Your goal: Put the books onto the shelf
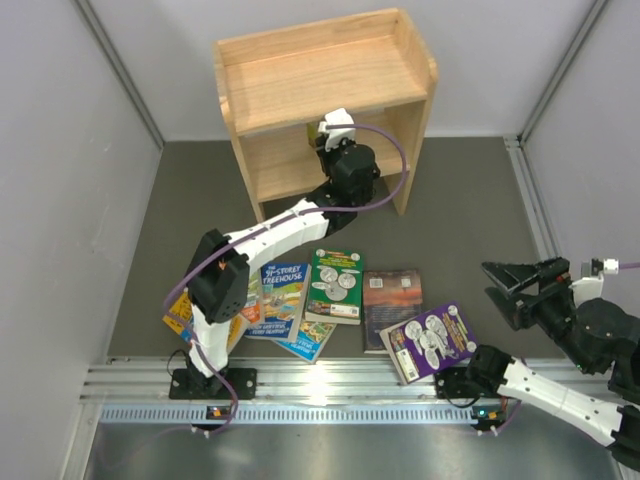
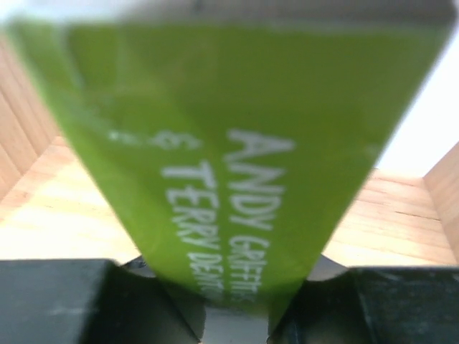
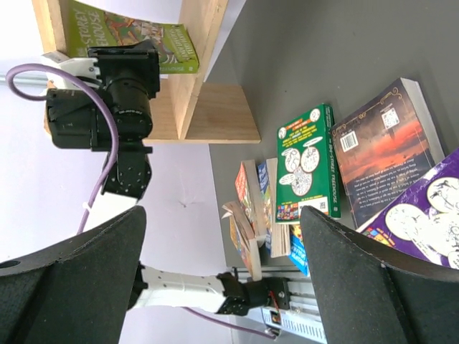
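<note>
This is a robotics lab test cell, not a lived-in room. Plain pale panel walls [image 1: 60, 150], held by grey metal posts [image 1: 120, 70], box in the table [image 1: 470, 200], which is covered in dark grey matting. Along the near edge runs a slotted aluminium rail [image 1: 330, 378]. The left arm [image 1: 265, 232] and right arm [image 1: 560, 400] are bolted to it, both white-and-black machines with exposed joints. A purple cable [image 1: 405, 165] loops loosely off the left arm. A small wooden shelf [image 1: 330, 75] at the far side and paperback books [image 1: 335, 285] spread flat near the rail are the only homely items inside the enclosure.
</note>
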Motion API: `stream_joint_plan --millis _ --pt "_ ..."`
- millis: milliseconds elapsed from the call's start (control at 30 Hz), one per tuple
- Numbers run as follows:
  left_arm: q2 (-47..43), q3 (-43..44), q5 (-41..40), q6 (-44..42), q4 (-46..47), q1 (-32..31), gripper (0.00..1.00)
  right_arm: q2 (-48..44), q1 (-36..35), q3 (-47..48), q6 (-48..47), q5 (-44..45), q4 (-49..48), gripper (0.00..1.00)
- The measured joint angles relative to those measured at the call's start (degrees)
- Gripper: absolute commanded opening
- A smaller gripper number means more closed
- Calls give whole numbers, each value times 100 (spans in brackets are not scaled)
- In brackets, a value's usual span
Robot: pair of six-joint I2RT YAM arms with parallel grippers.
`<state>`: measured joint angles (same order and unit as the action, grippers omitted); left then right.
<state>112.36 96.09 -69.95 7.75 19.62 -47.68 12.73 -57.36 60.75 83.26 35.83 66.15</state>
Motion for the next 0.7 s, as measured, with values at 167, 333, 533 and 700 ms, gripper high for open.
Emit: stream_joint_plan --millis 167,333,533,700 --pt "-291 -262 76 133 -46 87 78 -2 -275 -85 146 219 -2 88" --pt "-789 -553 273 310 -367 153 99 -31 -479 -216 254 439 -17 87" --pt "-1484 -992 708 485 -748 146 99 -173 -636 -433 354 623 -52 87" --pt "-2262 -1425 1064 590 -1290 59 99 -190 -732 -522 313 765 -120 87"
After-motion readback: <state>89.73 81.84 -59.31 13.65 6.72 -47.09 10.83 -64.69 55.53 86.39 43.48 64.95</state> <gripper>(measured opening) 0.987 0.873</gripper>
